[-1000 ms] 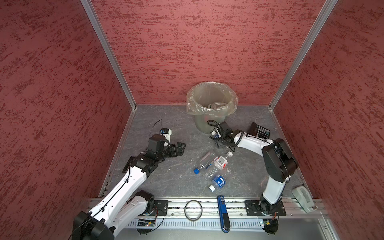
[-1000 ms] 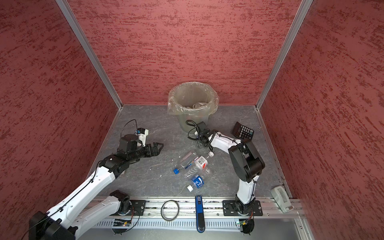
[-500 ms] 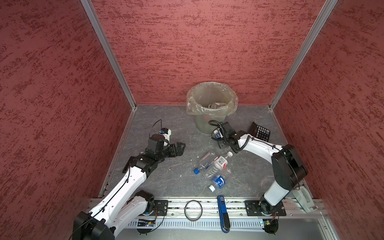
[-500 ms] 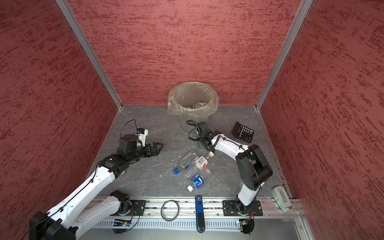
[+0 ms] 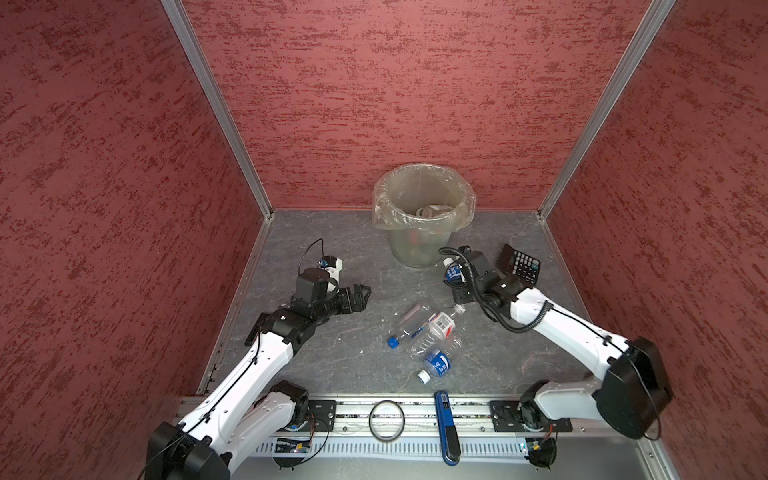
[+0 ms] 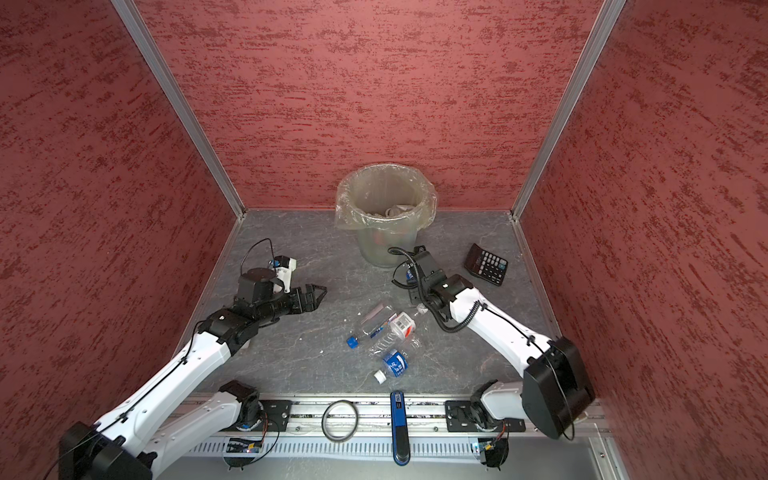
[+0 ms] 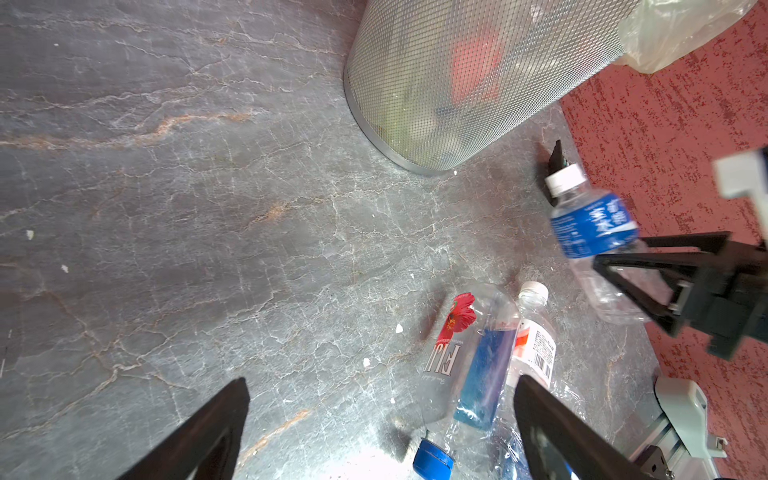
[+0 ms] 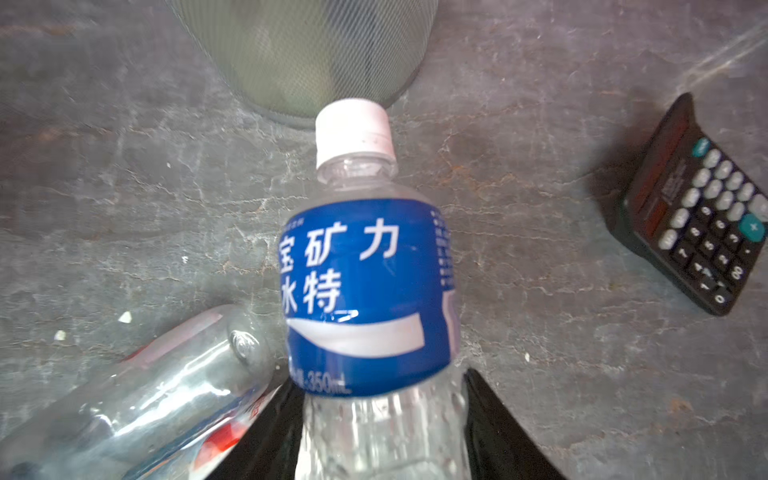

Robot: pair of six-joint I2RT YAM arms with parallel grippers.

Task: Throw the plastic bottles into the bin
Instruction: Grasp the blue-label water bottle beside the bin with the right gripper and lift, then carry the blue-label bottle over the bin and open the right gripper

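Jaws of right gripper (image 8: 380, 380): closed on the clear lower body of the held bottle (image 8: 365, 282), one black finger on each side below its blue label.
Jaws of left gripper (image 7: 380, 382): spread wide with nothing between them, over bare tabletop (image 7: 208, 208), near the loose bottles but apart from them.
Tabletop: grey and stone-veined, with red walls on three sides.
Bin (image 5: 415, 249): round wire mesh, upright at the back centre, a clear bag folded over its rim. Bottles lie inside, seen over the rim in both top views.
Place of held bottle: lifted clear of the tabletop and tilted, its white cap towards the bin. It sits just beside the bin's base, between the bin and the calculator.
Fiji bottle (image 5: 411, 322): on its side at mid-table, blue cap towards the front rail.
Red-and-white-label bottle (image 5: 440, 324): lying against the Fiji bottle, white cap towards the right gripper.
Blue-label bottle (image 5: 436, 361): crumpled, touching the red-and-white-label bottle on its front side, white cap nearest the rail.
Calculator (image 5: 519, 264): black with pale keys, propped at a tilt near the right wall.
Ring (image 5: 386, 419): black, lying on the front rail.
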